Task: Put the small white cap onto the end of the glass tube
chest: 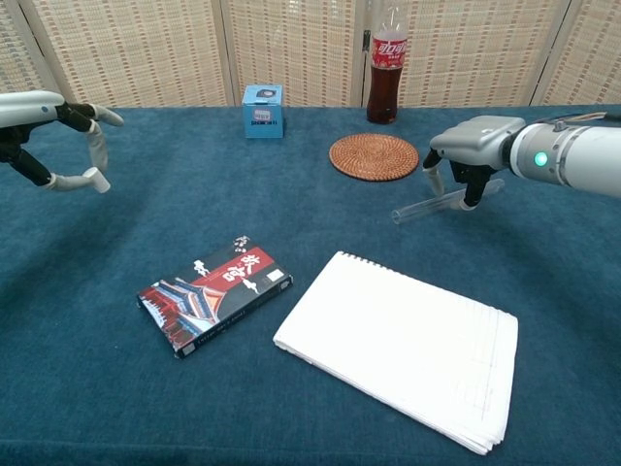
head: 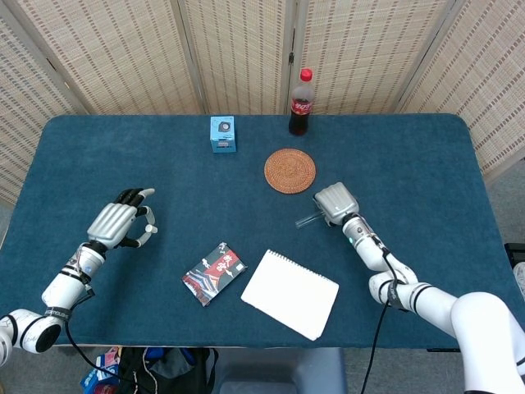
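Observation:
The glass tube (chest: pixel 441 201) lies on the blue cloth, one end pointing at the notepad; in the head view the glass tube (head: pixel 307 220) sticks out to the left from under my right hand. My right hand (chest: pixel 473 146) hangs low over its middle, with fingers (chest: pixel 472 190) reaching down on both sides of it. How firmly they hold it is unclear. My left hand (chest: pixel 53 136) hovers at the far left above the table, and thumb and fingertip meet on a small white cap (chest: pixel 94 176). In the head view the left hand (head: pixel 121 220) sits left of the booklet.
A white notepad (chest: pixel 403 345) and a red-and-black booklet (chest: pixel 213 291) lie near the front. A woven coaster (chest: pixel 374 156), a cola bottle (chest: pixel 387 68) and a small blue box (chest: pixel 263 110) stand at the back. Folding screens close off the far side.

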You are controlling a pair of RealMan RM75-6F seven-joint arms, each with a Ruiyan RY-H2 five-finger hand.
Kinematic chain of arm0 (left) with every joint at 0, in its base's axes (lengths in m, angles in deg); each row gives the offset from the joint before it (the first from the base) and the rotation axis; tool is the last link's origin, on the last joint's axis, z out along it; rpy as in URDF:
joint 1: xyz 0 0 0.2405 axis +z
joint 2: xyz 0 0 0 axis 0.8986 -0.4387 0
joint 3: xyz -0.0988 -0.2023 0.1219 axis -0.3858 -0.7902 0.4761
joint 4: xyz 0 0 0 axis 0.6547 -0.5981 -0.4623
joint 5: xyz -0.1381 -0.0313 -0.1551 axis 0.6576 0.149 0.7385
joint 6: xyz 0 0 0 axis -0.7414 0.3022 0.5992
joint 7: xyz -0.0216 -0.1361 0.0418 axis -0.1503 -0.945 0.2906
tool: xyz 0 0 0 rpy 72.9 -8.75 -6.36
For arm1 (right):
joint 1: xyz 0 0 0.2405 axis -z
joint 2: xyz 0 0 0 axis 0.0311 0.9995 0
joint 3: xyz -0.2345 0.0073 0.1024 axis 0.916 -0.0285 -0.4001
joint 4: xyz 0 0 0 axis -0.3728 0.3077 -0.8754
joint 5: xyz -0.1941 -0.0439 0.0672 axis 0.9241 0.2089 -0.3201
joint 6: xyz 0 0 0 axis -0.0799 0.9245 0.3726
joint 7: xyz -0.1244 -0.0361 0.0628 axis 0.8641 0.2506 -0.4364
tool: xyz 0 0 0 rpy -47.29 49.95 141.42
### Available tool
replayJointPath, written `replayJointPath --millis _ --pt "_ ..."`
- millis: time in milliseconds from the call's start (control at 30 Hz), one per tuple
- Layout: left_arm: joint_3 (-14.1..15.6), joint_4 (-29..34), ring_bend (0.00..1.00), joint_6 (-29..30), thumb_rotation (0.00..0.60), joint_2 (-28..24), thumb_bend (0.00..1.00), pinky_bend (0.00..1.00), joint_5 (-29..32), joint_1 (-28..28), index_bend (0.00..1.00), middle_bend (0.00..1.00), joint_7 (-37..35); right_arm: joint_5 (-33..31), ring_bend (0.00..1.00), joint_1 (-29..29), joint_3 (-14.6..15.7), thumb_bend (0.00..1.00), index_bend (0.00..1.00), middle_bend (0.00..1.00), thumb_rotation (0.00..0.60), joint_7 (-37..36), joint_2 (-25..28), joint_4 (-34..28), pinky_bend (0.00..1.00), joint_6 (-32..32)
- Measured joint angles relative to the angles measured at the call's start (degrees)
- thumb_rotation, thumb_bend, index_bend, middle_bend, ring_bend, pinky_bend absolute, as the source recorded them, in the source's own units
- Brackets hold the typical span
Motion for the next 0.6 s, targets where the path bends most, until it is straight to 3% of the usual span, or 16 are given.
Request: replayJointPath --millis 600 --pt "0.4 -1.5 0.00 -0.3 0.600 0.7 0.42 0.00 -0.6 0.1 0.51 0.05 -1.1 -1.0 1.00 -0.9 0.3 0.29 0.52 1.00 0.600 0.8 -1.9 2.8 1.00 0.9"
